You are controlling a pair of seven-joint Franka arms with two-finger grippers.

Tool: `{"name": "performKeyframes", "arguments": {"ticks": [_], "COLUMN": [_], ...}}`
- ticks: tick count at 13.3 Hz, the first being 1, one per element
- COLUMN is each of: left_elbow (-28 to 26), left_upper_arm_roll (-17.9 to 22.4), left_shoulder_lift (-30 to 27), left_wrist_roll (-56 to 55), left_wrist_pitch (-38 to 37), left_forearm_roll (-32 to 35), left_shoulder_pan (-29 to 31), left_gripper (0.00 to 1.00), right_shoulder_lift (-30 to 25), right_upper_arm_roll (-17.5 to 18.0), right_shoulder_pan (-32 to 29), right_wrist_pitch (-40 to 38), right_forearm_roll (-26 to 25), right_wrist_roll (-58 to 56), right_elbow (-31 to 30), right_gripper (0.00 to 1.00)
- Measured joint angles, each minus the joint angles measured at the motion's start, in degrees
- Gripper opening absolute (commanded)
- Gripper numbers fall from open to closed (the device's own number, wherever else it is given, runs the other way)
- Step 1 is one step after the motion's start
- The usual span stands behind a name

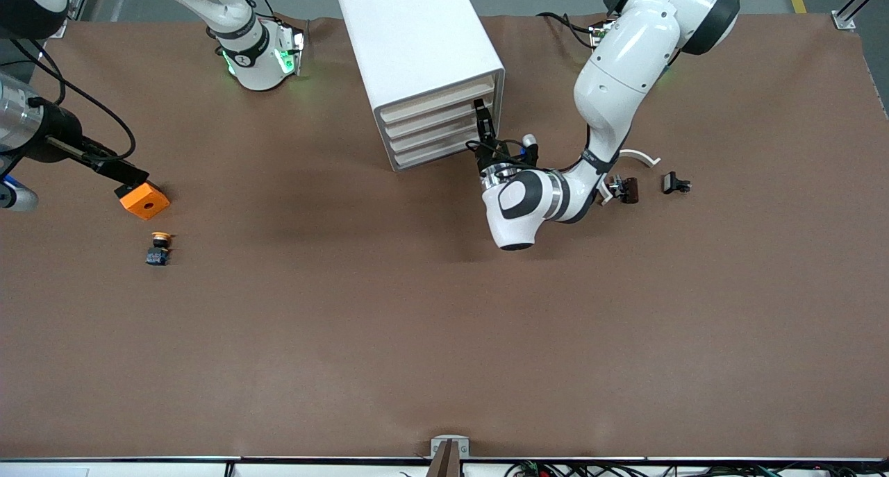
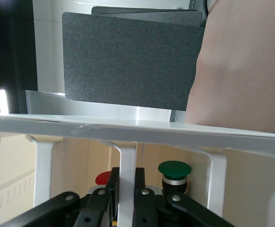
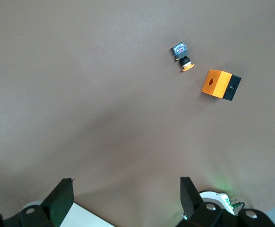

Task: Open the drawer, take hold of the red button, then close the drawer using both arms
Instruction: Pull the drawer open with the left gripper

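The white cabinet point(image 1: 417, 39) stands near the robots' edge, its four cream drawer fronts point(image 1: 437, 124) all pushed in. My left gripper point(image 1: 479, 109) is at the drawer fronts, at the end toward the left arm. In the left wrist view it point(image 2: 126, 172) is shut on a white upright handle bar point(image 2: 127, 158). Just past the fingers the red cap of the button point(image 2: 102, 178) shows, partly hidden. My right gripper point(image 3: 125, 180) shows in the front view and its wrist view, open and empty, high over the bare table.
A green-capped button point(image 2: 174, 169) stands beside the red one. A yellow-capped button point(image 1: 160, 248) and an orange cube point(image 1: 144, 201) lie toward the right arm's end. Small dark parts point(image 1: 628, 189) point(image 1: 675, 183) and a white curved piece point(image 1: 642, 156) lie beside the left arm.
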Motion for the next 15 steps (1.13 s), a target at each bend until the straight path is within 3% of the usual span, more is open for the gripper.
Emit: {"name": "performKeyframes", "arguments": {"ticks": [7,15], "left_elbow": [0.34,4.28], "left_upper_arm_roll": [0.44,4.78], "left_shoulder_lift": [0.00,-0.02], "left_wrist_roll": [0.00,0.00], "left_wrist_pitch": [0.06,-0.58], "left_forearm_roll": [0.63,1.54], "left_shoulder_pan": [0.21,1.61], "left_gripper": [0.15,0.15], "right_shoulder_lift": [0.00,0.01], "right_upper_arm_roll": [0.00,0.00], "right_shoulder_pan": [0.00,0.00], "right_wrist_pitch": [0.00,0.00], "right_forearm_roll": [0.00,0.00], "right_wrist_roll": [0.03,0.05], "right_elbow": [0.00,0.00], "right_gripper": [1.00,1.00]}}
